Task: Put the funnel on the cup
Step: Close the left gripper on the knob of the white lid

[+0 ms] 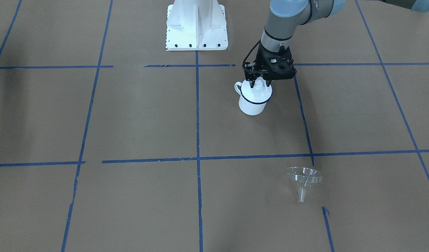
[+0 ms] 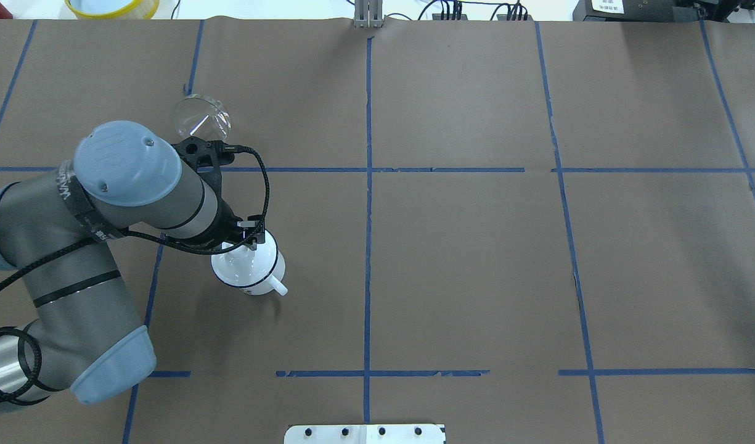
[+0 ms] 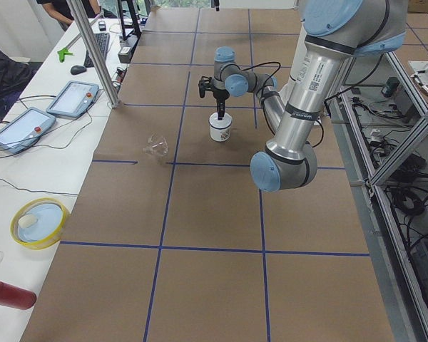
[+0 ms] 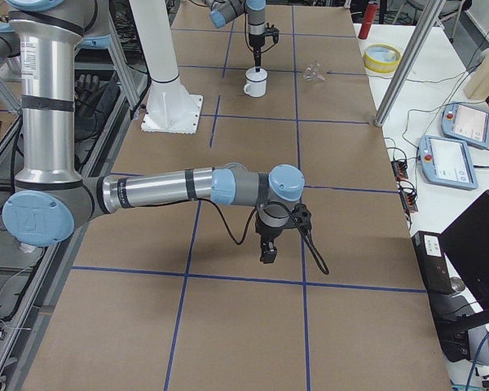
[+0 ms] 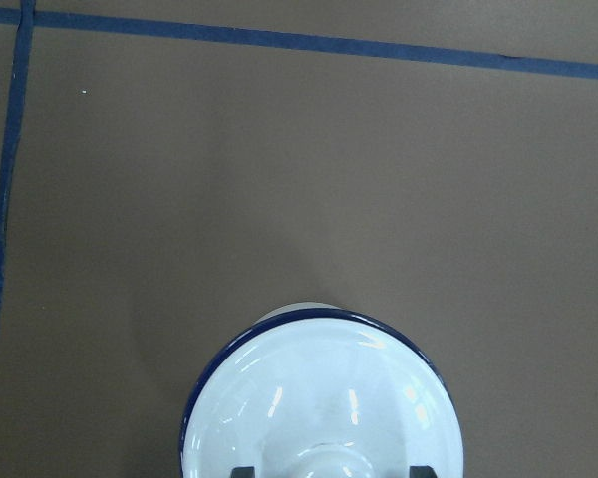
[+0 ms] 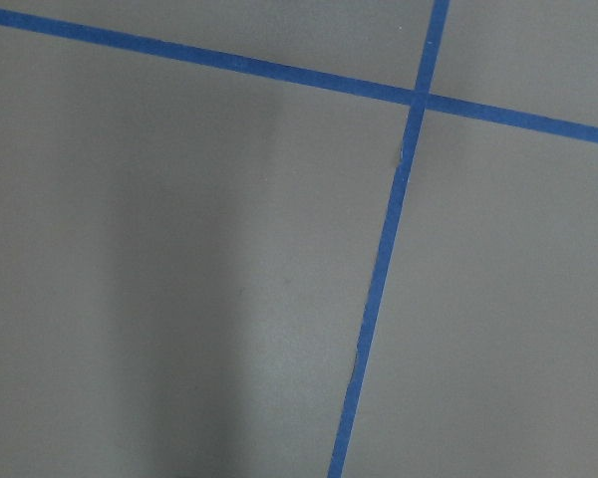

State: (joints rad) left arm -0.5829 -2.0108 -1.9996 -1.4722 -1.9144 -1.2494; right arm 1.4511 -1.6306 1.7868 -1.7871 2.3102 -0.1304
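The cup (image 1: 251,103) is a white mug with a dark blue rim, standing upright on the brown table, and a round white knobbed lid (image 1: 259,90) sits on it. My left gripper (image 1: 260,84) hangs straight over it, open, one finger on each side of the knob with a small gap; the left wrist view shows the lid (image 5: 324,398) just below the fingertips (image 5: 241,472). The clear funnel (image 1: 303,178) lies tilted on the table, apart from the cup, on the operators' side. My right gripper (image 4: 269,248) shows only in the exterior right view, empty above the table, so I cannot tell whether it is open or closed.
The white robot base (image 1: 196,24) stands near the cup. Blue tape lines (image 1: 198,105) cross the table. Beyond the far edge lie a yellow dish (image 3: 36,222), two tablets (image 3: 71,98) and a red cylinder (image 3: 7,293).
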